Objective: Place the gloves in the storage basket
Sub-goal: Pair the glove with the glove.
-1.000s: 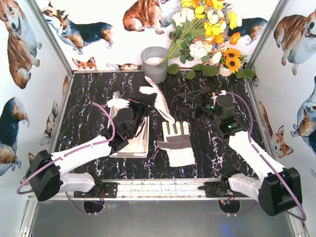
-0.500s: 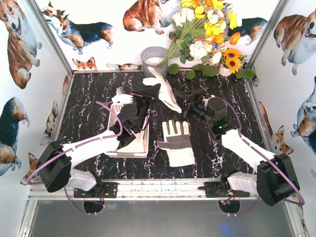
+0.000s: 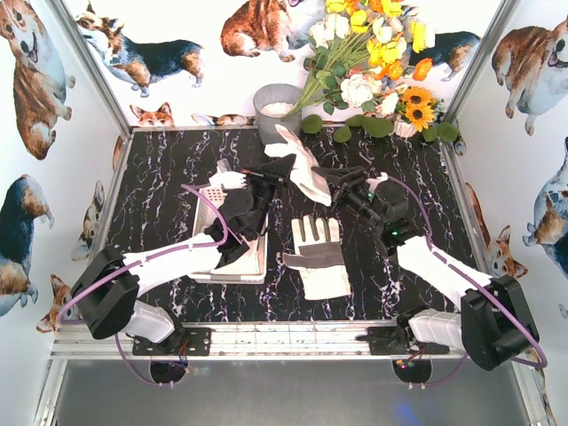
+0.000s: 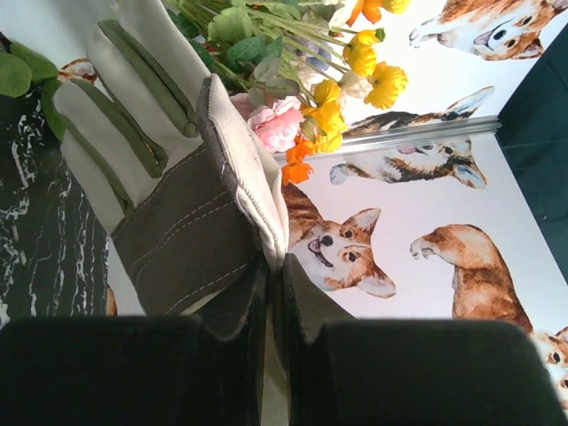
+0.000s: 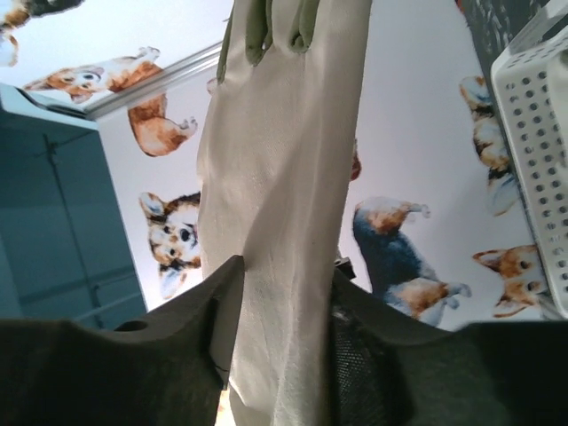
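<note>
**One glove pinched by both arms, one beside the basket**

A raised glove (image 3: 295,160) hangs just past the far right corner of the storage basket (image 3: 209,197). The left gripper (image 3: 271,171) has its jaws pressed tight on it near the grey palm patch. The right gripper (image 3: 330,177) pinches the same glove from the side away from the basket. A second glove (image 3: 319,259) lies flat on the tabletop (image 3: 164,169), just right of the basket.

Glove (image 4: 169,177) pinched between fingers (image 4: 232,306)
</note>
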